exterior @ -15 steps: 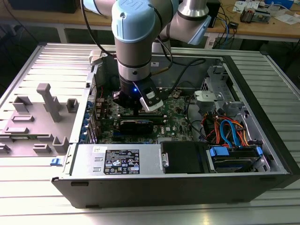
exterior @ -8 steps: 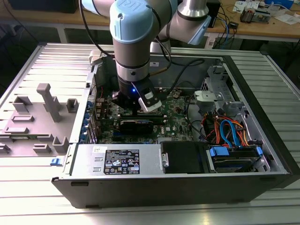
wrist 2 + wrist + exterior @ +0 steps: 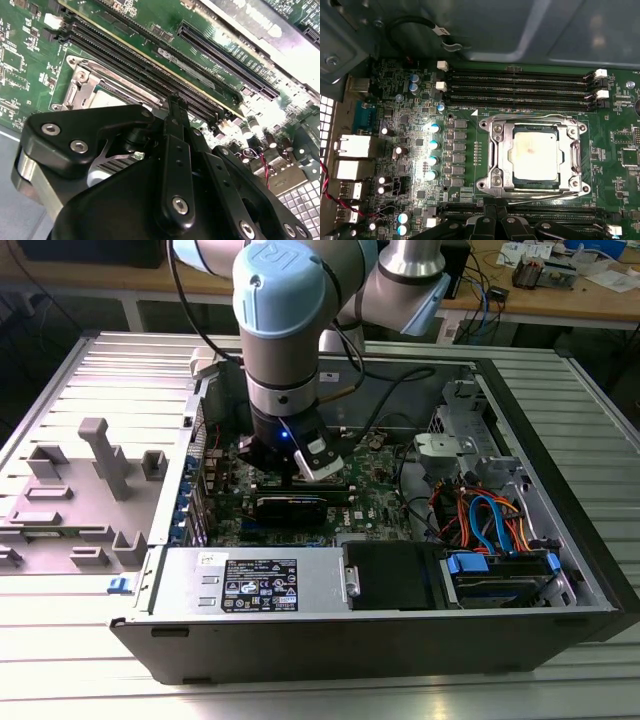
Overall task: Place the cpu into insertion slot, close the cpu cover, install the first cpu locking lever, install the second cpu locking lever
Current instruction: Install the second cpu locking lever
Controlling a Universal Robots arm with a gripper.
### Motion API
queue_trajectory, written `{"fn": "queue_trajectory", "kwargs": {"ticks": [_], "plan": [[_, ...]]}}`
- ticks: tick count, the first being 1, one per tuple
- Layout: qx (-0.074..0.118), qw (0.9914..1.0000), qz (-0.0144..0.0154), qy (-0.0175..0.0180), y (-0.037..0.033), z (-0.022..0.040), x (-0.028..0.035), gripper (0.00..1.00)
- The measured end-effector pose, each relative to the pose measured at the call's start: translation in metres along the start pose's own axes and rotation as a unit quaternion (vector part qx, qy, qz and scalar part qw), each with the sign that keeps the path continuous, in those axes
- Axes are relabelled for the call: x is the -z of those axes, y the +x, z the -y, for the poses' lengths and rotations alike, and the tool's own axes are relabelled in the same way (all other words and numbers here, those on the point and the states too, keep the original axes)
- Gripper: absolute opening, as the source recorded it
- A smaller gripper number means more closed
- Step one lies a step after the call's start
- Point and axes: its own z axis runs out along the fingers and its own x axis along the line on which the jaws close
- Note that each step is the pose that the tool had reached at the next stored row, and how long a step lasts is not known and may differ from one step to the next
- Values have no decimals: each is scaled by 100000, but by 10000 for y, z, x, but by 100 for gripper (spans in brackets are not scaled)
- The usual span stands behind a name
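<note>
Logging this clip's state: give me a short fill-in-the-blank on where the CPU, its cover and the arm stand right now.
1. The cpu sits inside the ____ on the green motherboard.
2. The cpu cover is lying ____ around the chip.
3. In the exterior view, the end effector hangs inside the open computer ____.

Missing words: socket; closed; case

The small square silver-topped cpu (image 3: 535,156) lies in its socket on the green motherboard (image 3: 470,165), framed by the thin silver metal cpu cover (image 3: 499,155). Long black memory slots (image 3: 520,87) run along both sides of the socket. In the exterior view, the open grey computer case (image 3: 560,490) lies on the ribbed metal table (image 3: 590,370), with grey plastic fixtures (image 3: 100,465) to the exterior view's left.
</note>
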Motion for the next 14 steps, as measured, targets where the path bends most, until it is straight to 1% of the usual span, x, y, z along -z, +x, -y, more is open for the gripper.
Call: {"fn": "queue_trajectory", "kwargs": {"ticks": [2, 3, 5, 6, 10, 12, 13, 14], "plan": [[-22, 99999, 21, -357, 11, 1, -16, 11], [-18, 99999, 36, -479, 16, 1, -22, 11], [-24, 99998, 34, -648, 31, -7, -33, 11], [-24, 99998, 40, -679, 31, -17, -35, 11], [-28, 99993, 58, -1185, 45, -21, -46, 11], [-41, 99992, 66, -1276, 46, -20, -52, 11], [-49, 99990, 69, -1390, 54, -21, -62, 11], [-55, 99987, 82, -1637, 64, -47, -93, 11]]}}
